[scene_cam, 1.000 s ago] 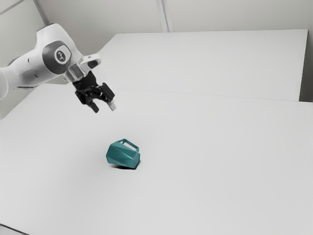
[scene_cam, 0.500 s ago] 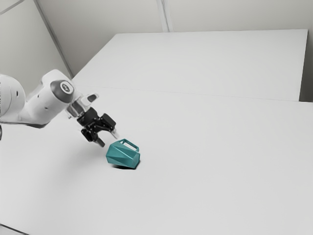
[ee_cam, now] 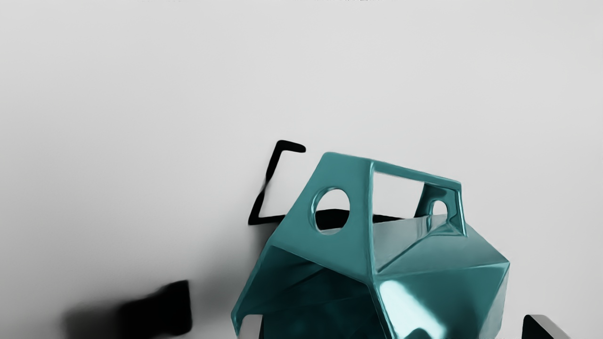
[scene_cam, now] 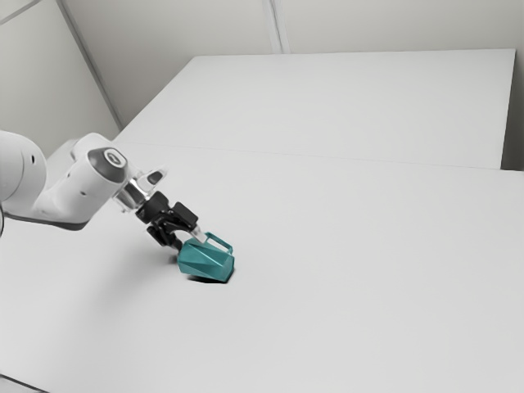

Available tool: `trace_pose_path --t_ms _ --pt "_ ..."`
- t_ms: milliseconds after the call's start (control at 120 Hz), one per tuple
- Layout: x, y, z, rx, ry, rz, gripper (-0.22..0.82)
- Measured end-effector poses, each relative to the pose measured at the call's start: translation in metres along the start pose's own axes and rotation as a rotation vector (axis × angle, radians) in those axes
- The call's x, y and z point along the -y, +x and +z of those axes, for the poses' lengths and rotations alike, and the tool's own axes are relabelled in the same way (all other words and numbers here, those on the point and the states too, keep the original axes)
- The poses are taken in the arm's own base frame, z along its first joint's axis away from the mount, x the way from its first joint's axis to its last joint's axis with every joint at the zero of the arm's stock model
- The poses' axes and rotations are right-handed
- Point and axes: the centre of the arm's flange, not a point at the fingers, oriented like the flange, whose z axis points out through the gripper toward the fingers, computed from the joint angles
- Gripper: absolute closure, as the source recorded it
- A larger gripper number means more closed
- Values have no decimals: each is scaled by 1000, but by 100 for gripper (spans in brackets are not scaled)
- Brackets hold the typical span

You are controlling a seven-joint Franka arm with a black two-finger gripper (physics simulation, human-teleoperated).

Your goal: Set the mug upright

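End effector (scene_cam: 190,242) by faceted teal mug (scene_cam: 206,261)

Right ahead of the claw (scene_cam: 190,242), the mug (ee_cam: 438,301) lies on its side and blocks the way, partly between the spread fingers. One fingertip overlaps the mouth's rim, contact unclear; a gap shows beside the other. The handle (ee_cam: 417,172) juts out past the fingertips. Over the table (scene_cam: 344,270), open room lies beyond the mug and above the claw.
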Motion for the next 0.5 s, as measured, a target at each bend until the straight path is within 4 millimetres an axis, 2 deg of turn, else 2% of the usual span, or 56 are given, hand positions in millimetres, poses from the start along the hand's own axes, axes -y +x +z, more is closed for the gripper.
trace_pose_path --t_ms 167,275,500 --pt "-6 2 2 -9 -23 58 6" --pt "-12 6 7 -20 -49 83 16" --pt "-11 7 18 -70 -136 87 39"
